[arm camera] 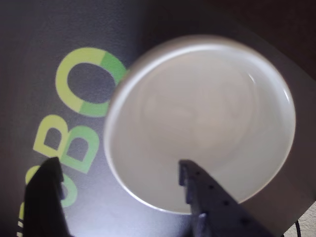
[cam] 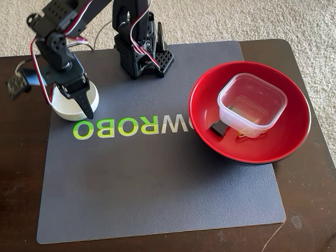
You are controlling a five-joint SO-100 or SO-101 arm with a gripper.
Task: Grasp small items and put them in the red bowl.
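White bowl (arm camera: pixel 200 121) sits right at the gripper (arm camera: pixel 118 168): jaws apart, one finger (arm camera: pixel 197 185) inside the rim, the other outside over the mat (cam: pixel 159 176). Far off to the side, clear container (cam: pixel 252 104) lies in red bowl (cam: pixel 294 140).

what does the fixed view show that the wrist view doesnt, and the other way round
Only the fixed view shows the large glossy red bowl holding the clear square plastic container, with something dark and something yellowish under it, plus the arm's black base and the dark wooden table.

Only the wrist view shows the small white round bowl's empty inside close up, with one finger over the bowl and one outside its rim.

Both show the white bowl, the open black gripper straddling its rim, and the grey mat with green lettering.
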